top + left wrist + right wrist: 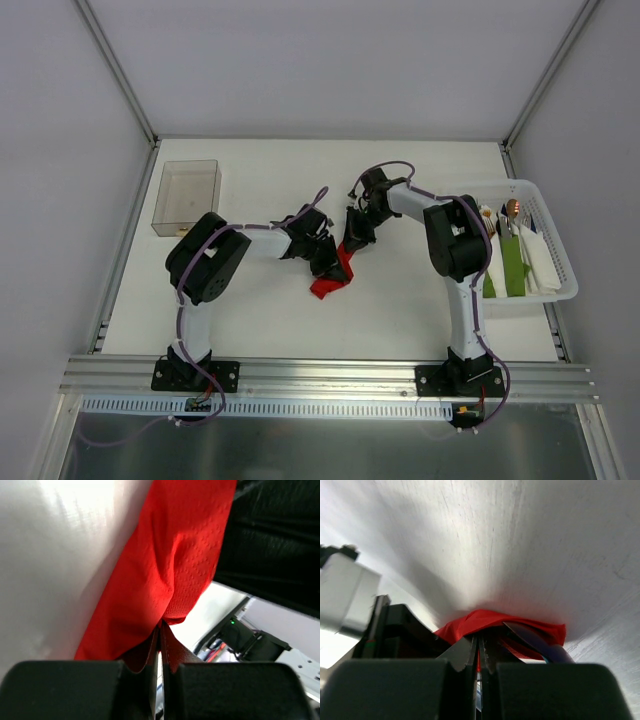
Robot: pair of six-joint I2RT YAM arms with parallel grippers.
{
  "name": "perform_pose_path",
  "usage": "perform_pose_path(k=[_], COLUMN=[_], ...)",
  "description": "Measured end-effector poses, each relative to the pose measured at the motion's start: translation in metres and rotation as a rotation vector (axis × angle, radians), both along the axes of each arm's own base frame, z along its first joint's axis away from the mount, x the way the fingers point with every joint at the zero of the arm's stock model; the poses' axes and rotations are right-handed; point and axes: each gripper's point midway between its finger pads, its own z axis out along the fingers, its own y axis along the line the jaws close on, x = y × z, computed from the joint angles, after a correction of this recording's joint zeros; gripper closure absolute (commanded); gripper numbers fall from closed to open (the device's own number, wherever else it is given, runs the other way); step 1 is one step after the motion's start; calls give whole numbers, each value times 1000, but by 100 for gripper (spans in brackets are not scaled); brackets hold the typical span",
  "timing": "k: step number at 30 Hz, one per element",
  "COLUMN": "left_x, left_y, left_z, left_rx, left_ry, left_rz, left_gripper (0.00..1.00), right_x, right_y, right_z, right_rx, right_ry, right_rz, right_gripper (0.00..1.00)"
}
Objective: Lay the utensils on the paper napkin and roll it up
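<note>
We see a clear plastic box (186, 196) at left, and at right a white basket (560, 290) holding green napkin bundles (513, 268), white napkins (540, 262) and a copper-headed utensil (513, 208).

A robotics lab cell: a bare white desk (300, 330) boxed in by plain white panels (330, 60) on aluminium posts (118, 68), with a left arm (205, 265) and right arm (455, 240) bolted to a slotted aluminium rail (330, 378) at six o'clock.

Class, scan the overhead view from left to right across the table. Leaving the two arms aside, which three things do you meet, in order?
Clear rectangular plastic box → crumpled bright red paper napkin → white slotted plastic basket.
</note>
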Motion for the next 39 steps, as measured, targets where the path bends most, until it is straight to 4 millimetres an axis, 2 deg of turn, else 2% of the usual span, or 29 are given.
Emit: perform_pose_path(k=[7,12,17,23,25,27,29,32,36,39], left_x=[-2,-4,-8,-13,-15,-15,-16,-16,-16,-16], left_y=[-5,-4,-5,-8,-10,-10,-11,-11,-11,-11], left_z=[-5,-10,-12,-15,-15,-15,-15,-15,-15,-15], left_rx=[-21,-27,-44,-67,-74,-78,-81,-81,-80,-80], left_ry=[7,20,37,86,97,102,106,107,110,111], left_rz=[5,26,37,17,9,5,1,1,0,0], left_gripper=[100,100,100,100,100,100,100,100,100,100], right_x=[-4,-6,-2,40,50,51,46,32,-2,-25], right_y=[-1,-3,-22,-61,-67,-63,-54,-39,-25,-25], right_z=[0,1,5,36,53,68,78,80,61,45], right_rx=[-3,-2,-18,-20,-6,21,51,83,85,68], right_ry=[16,8,-41,-166,-217,-246,-254,-239,-156,-87], right_rz=[1,24,69,44,39,44,63,102,155,174], right_gripper=[100,90,86,88,89,90,91,91,92,92])
